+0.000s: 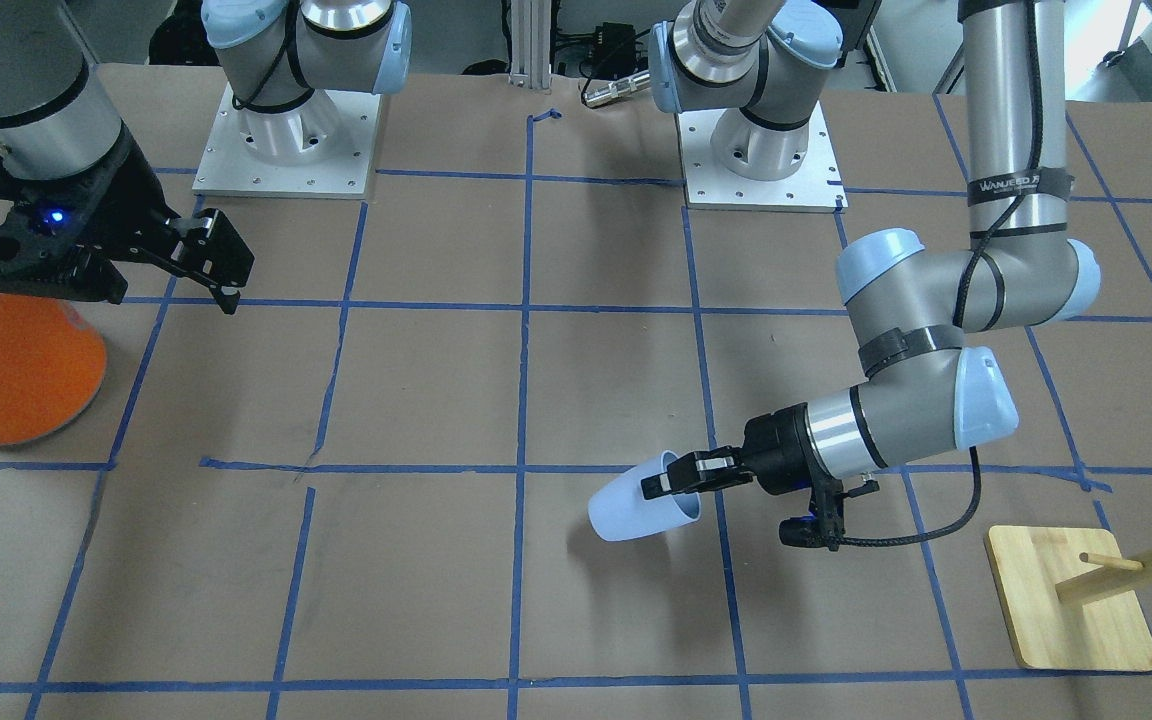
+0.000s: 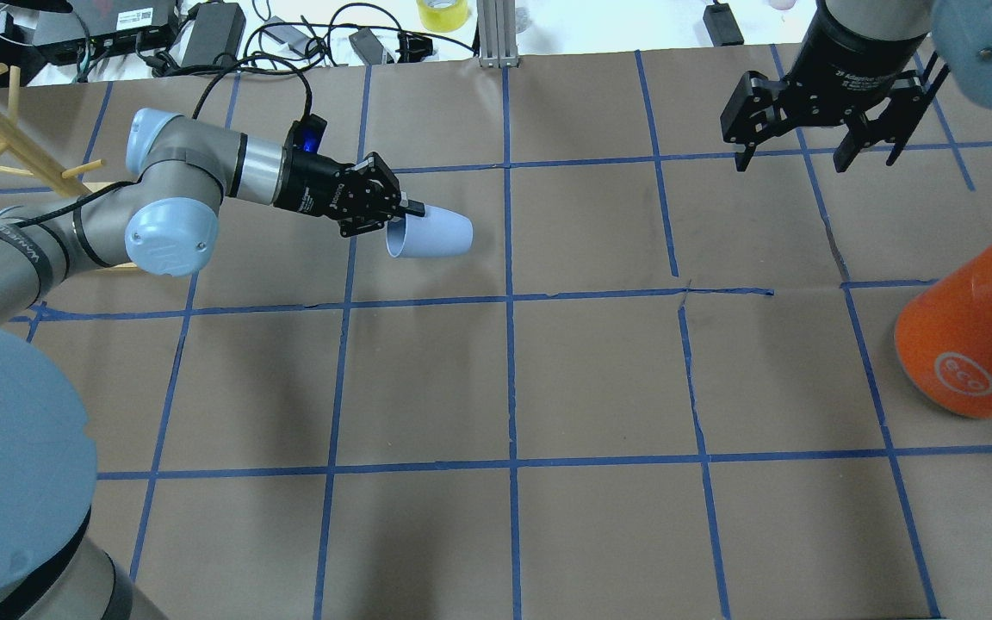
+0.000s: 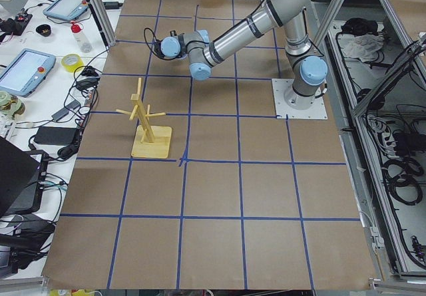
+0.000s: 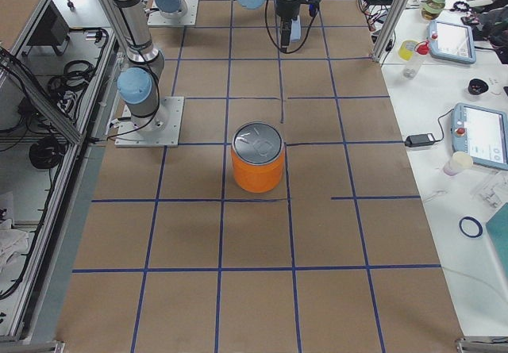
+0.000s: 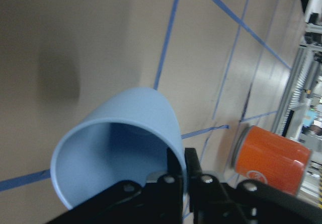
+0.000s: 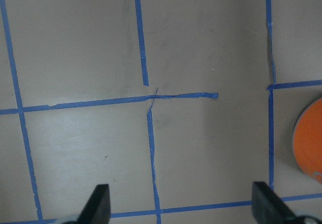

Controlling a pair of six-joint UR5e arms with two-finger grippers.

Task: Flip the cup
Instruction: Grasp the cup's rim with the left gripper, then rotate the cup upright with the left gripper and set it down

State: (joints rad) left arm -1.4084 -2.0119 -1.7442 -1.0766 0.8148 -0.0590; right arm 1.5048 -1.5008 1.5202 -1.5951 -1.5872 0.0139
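The pale blue cup (image 1: 629, 507) hangs on its side just above the brown table, mouth toward my left arm; its shadow lies on the paper below. My left gripper (image 1: 673, 482) is shut on the cup's rim, one finger inside and one outside, as the left wrist view shows around the cup (image 5: 126, 148). In the overhead view the cup (image 2: 432, 234) sticks out rightward from the left gripper (image 2: 404, 215). My right gripper (image 2: 793, 159) is open and empty, high over the far right of the table, well away from the cup.
A large orange can (image 2: 970, 344) with a silver top stands at the right side, which is the left in the front view (image 1: 16, 370). A wooden peg rack (image 1: 1076, 600) stands beyond my left arm. Blue tape lines grid the table (image 2: 599, 379).
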